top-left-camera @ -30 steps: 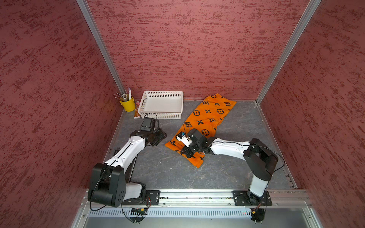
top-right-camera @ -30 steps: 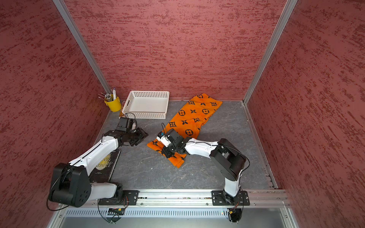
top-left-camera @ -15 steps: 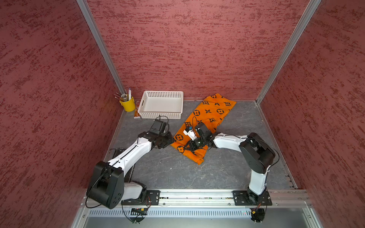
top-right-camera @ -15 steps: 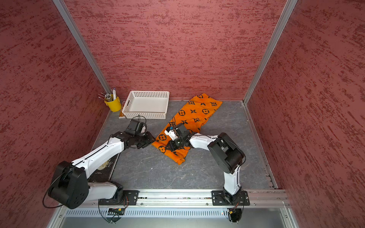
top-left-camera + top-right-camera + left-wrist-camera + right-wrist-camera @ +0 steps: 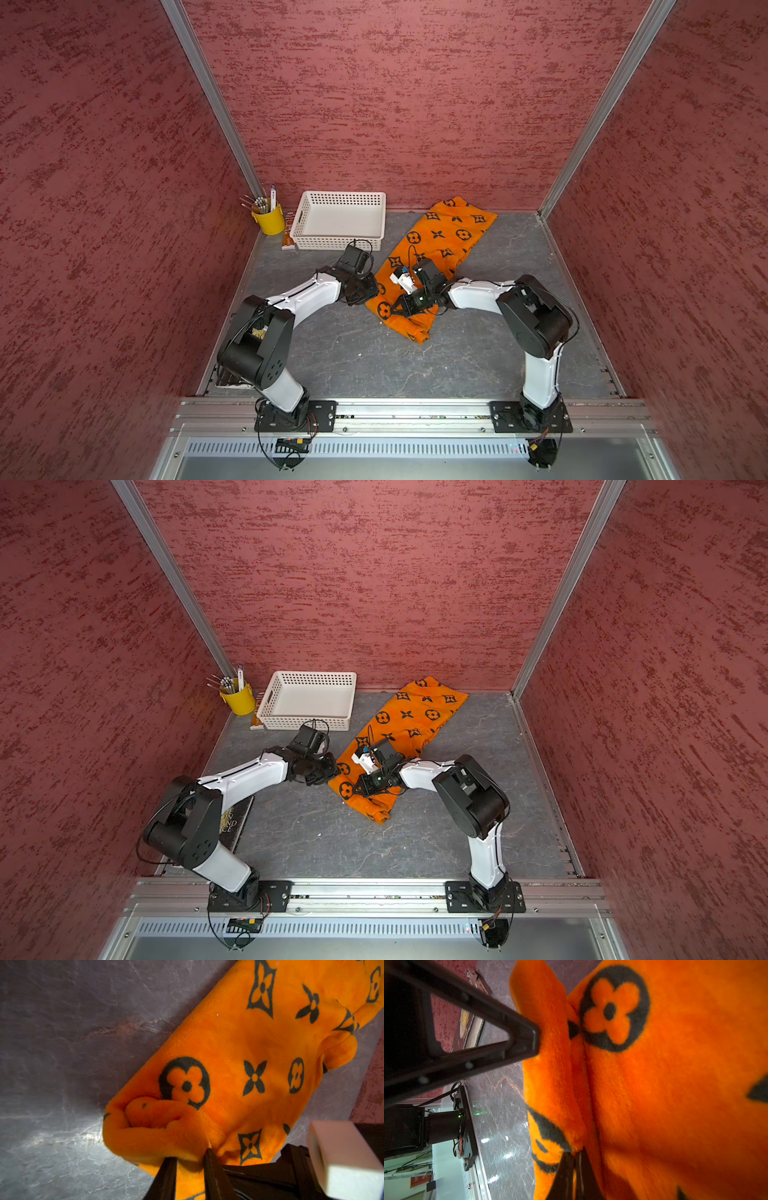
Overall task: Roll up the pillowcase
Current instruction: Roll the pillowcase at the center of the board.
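Note:
The orange pillowcase (image 5: 440, 237) (image 5: 411, 719) with black flower prints lies slantwise from the back wall toward the table's middle. Its near end is folded over into a thick roll (image 5: 158, 1126). My left gripper (image 5: 371, 291) (image 5: 333, 771) (image 5: 190, 1157) is at the roll's left end, its jaws narrow with a fold of fabric between them. My right gripper (image 5: 398, 309) (image 5: 360, 785) (image 5: 575, 1153) sits on the roll just right of it, pinching a thin ridge of the pillowcase (image 5: 675, 1084). A left finger (image 5: 529, 1043) touches the roll's end.
A white basket (image 5: 340, 198) stands at the back, left of the fabric. A yellow cup of pens (image 5: 269, 220) sits in the back left corner, and a small brown packet (image 5: 287, 240) lies beside the basket. A dark book (image 5: 235, 820) lies under the left arm.
My left arm has swung right from bare table to the roll's left end, its jaws narrowing onto the fabric. The right gripper has turned on the roll and stayed pinched.

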Controlling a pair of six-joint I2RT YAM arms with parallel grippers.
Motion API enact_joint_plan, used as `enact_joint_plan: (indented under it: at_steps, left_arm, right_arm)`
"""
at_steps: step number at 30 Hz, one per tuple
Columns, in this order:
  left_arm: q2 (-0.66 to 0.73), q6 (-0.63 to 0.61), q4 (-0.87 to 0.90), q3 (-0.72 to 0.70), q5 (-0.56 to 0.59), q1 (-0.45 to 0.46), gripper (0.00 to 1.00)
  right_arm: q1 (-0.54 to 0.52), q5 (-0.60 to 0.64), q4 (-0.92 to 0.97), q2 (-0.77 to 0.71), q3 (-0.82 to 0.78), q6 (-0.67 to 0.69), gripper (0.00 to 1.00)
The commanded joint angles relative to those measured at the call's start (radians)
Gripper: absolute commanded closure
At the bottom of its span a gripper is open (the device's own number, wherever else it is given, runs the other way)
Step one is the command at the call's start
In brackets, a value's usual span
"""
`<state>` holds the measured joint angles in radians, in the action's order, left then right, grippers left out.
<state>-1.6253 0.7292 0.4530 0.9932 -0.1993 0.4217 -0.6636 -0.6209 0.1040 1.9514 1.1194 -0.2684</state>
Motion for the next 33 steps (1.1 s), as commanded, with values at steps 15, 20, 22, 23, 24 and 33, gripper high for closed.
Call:
enact_joint_plan:
  at_steps: [15, 20, 22, 23, 24, 33]
  left_arm:
    - [-0.107, 0.113, 0.153, 0.083, 0.094, 0.002, 0.79]
    - [-0.112, 0.118, 0.153, 0.087, 0.085, 0.002, 0.79]
    - [-0.112, 0.116, 0.153, 0.089, 0.087, 0.000, 0.79]
    - [-0.113, 0.115, 0.154, 0.089, 0.087, 0.000, 0.79]
    - [-0.112, 0.114, 0.157, 0.090, 0.088, 0.001, 0.79]
    - [-0.105, 0.110, 0.170, 0.087, 0.104, -0.001, 0.79]
  right_arm:
    - [-0.094, 0.316, 0.348, -0.333, -0.091, 0.175, 0.41]
    - [-0.103, 0.313, 0.402, -0.323, -0.129, 0.199, 0.42]
    - [-0.103, 0.335, 0.405, -0.304, -0.124, 0.199, 0.42]
    - [-0.103, 0.358, 0.409, -0.296, -0.119, 0.198, 0.43]
    - [-0.103, 0.393, 0.416, -0.284, -0.111, 0.197, 0.44]
    - [-0.053, 0.540, 0.405, -0.184, -0.096, 0.170, 0.59]
